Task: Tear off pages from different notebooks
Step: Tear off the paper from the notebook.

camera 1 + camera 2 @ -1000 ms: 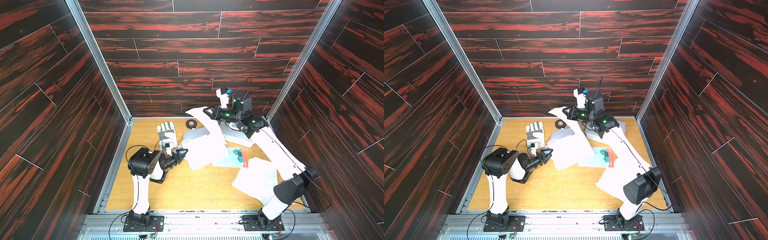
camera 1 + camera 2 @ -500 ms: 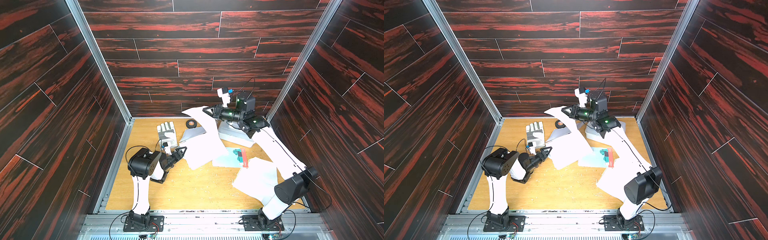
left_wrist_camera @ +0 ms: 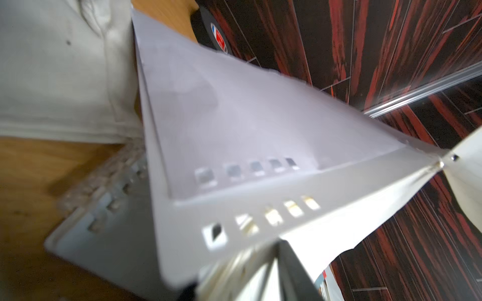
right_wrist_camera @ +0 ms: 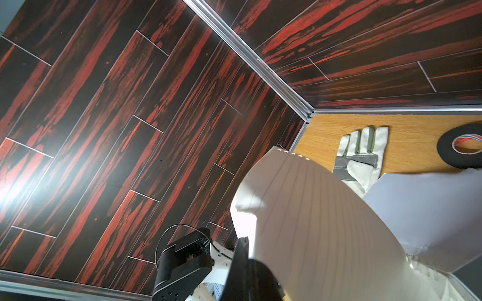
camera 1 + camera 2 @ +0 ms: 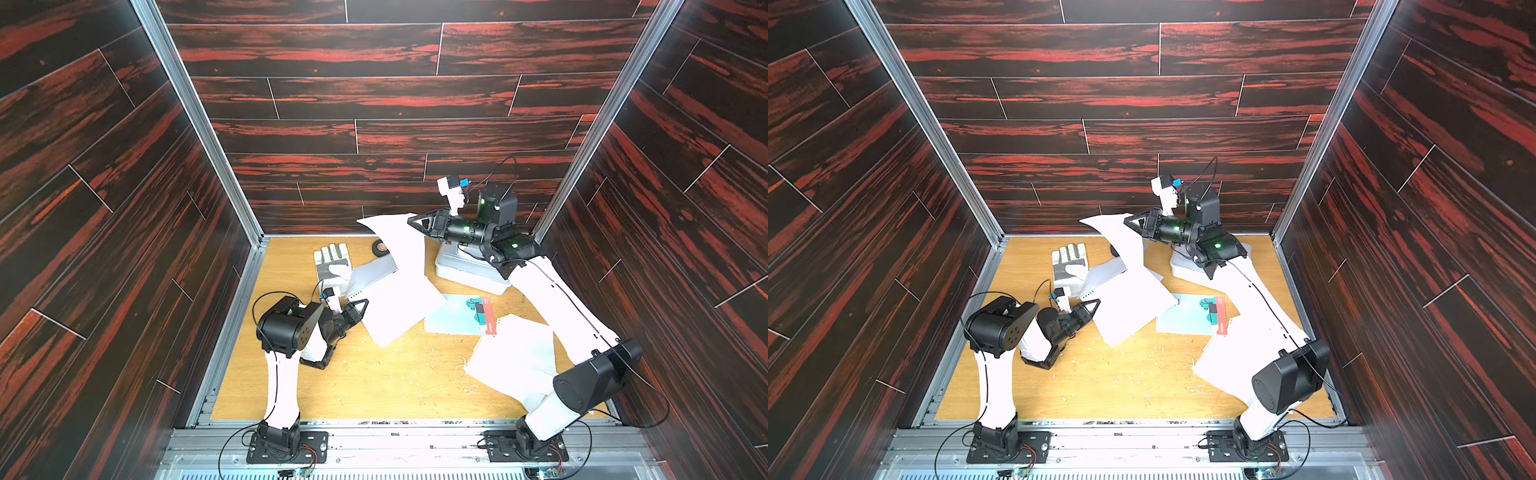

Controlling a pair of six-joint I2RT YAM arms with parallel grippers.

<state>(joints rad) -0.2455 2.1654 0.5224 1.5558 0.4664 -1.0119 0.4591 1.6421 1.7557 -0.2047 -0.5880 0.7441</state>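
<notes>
Page (image 5: 405, 266) hangs from the right gripper (image 5: 410, 221), pinched at its top. Its lower end is at the notebook (image 5: 374, 270), whose corner the left gripper (image 5: 365, 302) seems to clamp. It looks nearly torn off. One loose page (image 5: 515, 361) lies on the counter (image 5: 374, 386); the small notebook (image 5: 457, 318) apparently remains.

Table (image 5: 374, 382): glove (image 5: 332, 259), tape (image 5: 380, 248), notebooks (image 5: 461, 313), pages (image 5: 515, 357)

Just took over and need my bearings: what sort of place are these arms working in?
Probably an enclosed robot test cell: wood-pattern wall panels in aluminium framing box in a wooden table, and the left arm and right arm are bolted to a metal rail at its front.
</notes>
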